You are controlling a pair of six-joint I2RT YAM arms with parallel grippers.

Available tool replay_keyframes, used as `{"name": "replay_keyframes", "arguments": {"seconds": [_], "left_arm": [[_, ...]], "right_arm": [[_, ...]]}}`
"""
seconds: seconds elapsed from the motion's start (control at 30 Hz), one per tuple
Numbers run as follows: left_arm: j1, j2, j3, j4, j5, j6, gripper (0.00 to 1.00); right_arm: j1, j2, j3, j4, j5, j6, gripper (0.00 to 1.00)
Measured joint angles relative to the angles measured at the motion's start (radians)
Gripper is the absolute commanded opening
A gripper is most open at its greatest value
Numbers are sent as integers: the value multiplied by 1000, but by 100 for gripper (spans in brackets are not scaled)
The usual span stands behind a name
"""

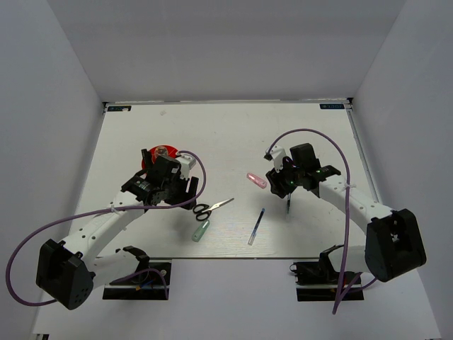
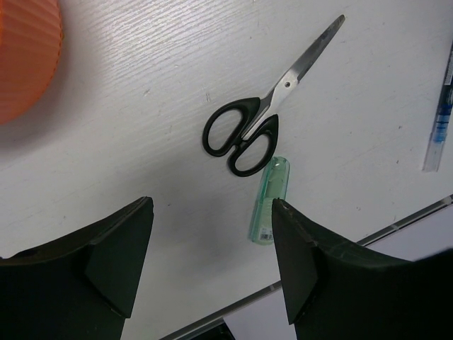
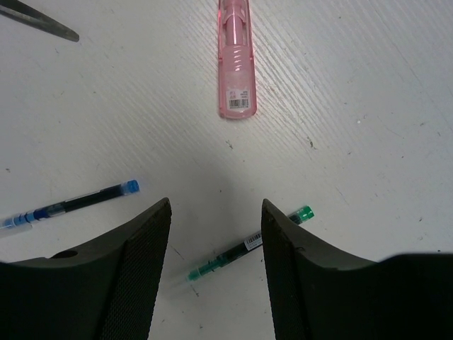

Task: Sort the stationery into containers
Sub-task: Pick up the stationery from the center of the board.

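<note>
The orange-red cup (image 1: 154, 154) stands at the left, partly hidden by my left arm; its rim shows in the left wrist view (image 2: 25, 53). Black-handled scissors (image 1: 212, 207) (image 2: 244, 131) and a pale green tube (image 1: 201, 230) (image 2: 270, 200) lie just ahead of my left gripper (image 1: 185, 191) (image 2: 212, 205), which is open and empty above the table. My right gripper (image 1: 278, 186) (image 3: 216, 205) is open and empty, hovering over a thin green pen (image 3: 241, 253) (image 1: 289, 204). A pink marker (image 1: 256, 180) (image 3: 236, 60) lies ahead of it, and a blue pen (image 1: 256, 227) (image 3: 78, 202) to its left.
The white table's near edge (image 2: 396, 227) runs close behind the green tube. White walls enclose the table on three sides. A purple cable (image 1: 311, 132) loops over the right arm. The scissors' tip (image 3: 39, 21) shows at the top left of the right wrist view.
</note>
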Motion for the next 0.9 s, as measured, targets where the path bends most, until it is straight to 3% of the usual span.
{"name": "replay_keyframes", "arguments": {"seconds": [0.7,0.9], "left_arm": [[0,3,0,-3,0,0,78],[0,3,0,-3,0,0,78]], "right_arm": [[-1,20,0,2,-5,-6,57],[1,92,14,-3,-27,-24,54]]}}
